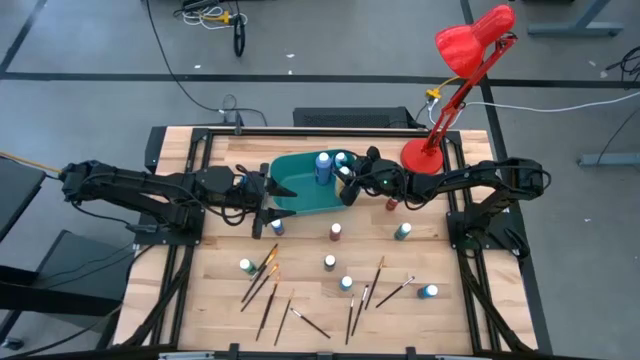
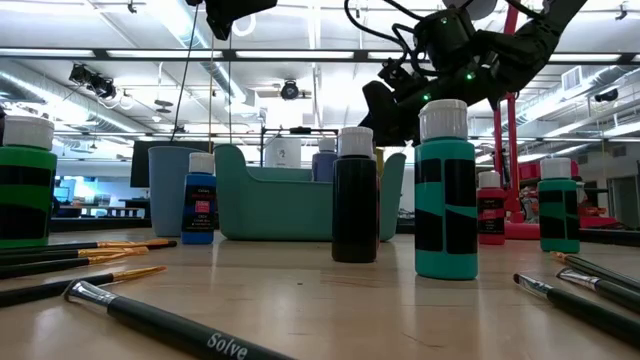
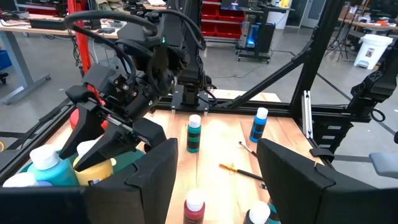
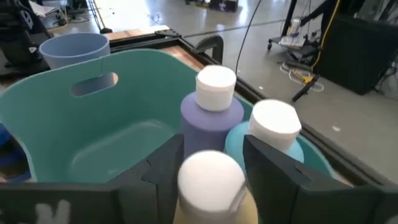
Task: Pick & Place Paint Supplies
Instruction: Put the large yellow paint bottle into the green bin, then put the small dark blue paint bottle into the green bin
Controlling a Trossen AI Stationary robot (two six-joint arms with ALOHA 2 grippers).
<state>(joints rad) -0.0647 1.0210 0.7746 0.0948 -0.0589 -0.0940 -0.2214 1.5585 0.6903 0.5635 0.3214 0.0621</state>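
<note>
The teal bin [image 1: 300,185] stands at the table's far middle, with a lilac-blue bottle [image 4: 211,112] and a light blue bottle [image 4: 270,134] upright in its right end. My right gripper [image 1: 347,187] reaches over that end, its fingers on either side of a yellow, white-capped bottle [image 4: 210,180] that stands by the other two. My left gripper [image 1: 267,206] hovers open at the bin's left end and holds nothing. Several small paint bottles [image 1: 336,232] stand on the table and thin brushes [image 1: 262,278] lie flat near the front. My right gripper has a finger [image 4: 163,163] on each side of the yellow bottle's white cap [image 4: 210,174], coming in slanting down from the table's right. The cap fills the gap between them, and I cannot tell whether they touch it. The bottle stands upright in the bin.
A red desk lamp [image 1: 455,90] stands on its base [image 1: 422,157] behind my right arm. A pale blue cup [image 4: 74,46] stands beyond the bin's left end. Loose bottles [image 1: 402,231] and brushes [image 1: 385,290] take up the near half of the table.
</note>
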